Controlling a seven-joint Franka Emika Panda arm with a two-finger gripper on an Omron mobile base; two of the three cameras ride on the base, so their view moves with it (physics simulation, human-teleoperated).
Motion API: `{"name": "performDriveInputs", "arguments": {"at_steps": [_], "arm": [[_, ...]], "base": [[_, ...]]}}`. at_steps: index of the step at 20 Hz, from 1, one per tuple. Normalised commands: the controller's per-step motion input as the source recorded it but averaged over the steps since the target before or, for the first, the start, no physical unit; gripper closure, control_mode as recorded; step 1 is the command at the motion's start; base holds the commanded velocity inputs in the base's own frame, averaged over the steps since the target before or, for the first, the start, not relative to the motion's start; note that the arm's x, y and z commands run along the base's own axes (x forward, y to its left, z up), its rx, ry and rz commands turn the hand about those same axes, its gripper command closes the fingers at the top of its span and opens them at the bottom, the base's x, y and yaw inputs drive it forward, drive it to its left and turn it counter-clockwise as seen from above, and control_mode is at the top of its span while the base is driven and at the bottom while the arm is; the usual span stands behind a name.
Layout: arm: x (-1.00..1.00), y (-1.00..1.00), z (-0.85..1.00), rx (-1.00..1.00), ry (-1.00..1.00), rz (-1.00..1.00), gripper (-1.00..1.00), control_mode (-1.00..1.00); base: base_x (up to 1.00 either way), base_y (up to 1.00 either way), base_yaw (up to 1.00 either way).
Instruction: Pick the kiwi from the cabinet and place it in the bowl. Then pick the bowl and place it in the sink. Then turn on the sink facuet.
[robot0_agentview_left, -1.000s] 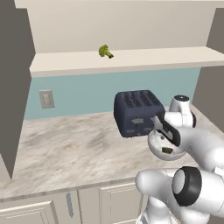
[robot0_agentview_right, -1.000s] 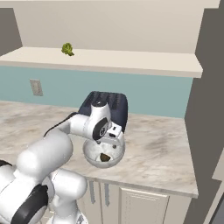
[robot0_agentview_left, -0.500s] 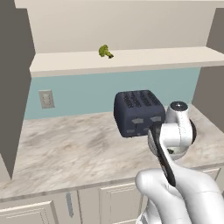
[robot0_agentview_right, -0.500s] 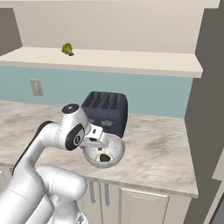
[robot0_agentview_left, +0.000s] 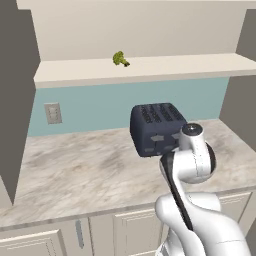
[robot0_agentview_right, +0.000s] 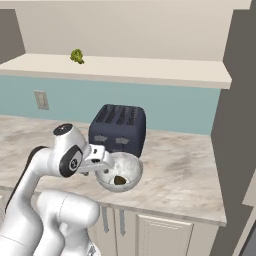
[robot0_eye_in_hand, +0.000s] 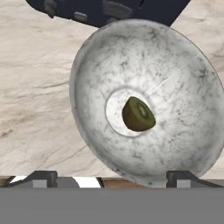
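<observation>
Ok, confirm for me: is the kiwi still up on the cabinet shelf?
No, the kiwi lies at the bottom of the bowl on the counter; the thing on the cabinet shelf is the broccoli.

A dark toaster (robot0_agentview_right: 118, 130) stands just behind the bowl (robot0_agentview_right: 120, 172), blocking the way toward the wall. Bare counter (robot0_agentview_right: 185, 170) lies open to the bowl's right, up to the tall side panel (robot0_agentview_right: 235, 125).

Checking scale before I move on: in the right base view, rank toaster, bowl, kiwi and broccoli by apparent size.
1. toaster
2. bowl
3. broccoli and kiwi: both tiny, and the broccoli sits farther back, so unranked.
</observation>
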Motion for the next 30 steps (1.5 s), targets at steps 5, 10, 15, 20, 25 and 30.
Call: {"name": "performDriveInputs", "arguments": {"at_steps": [5, 10, 15, 20, 25, 30], "arm": [[0.1, 0.0, -0.26, -0.07, 0.03, 0.09, -1.0, -1.0], [0.09, 0.0, -0.53, -0.06, 0.08, 0.06, -1.0, -1.0], [0.25, 0.0, -0.36, -0.02, 0.11, 0.02, -1.0, -1.0], [0.24, 0.0, -0.48, -0.05, 0.11, 0.02, -1.0, -1.0], [0.23, 0.0, -0.47, -0.04, 0.08, 0.03, -1.0, -1.0], [0.29, 0.0, -0.48, -0.03, 0.07, 0.03, -1.0, -1.0]], "base": [[0.0, 0.0, 0.0], [0.0, 0.0, 0.0], [0.0, 0.0, 0.0], [0.0, 0.0, 0.0], [0.0, 0.0, 0.0], [0.0, 0.0, 0.0]]}}
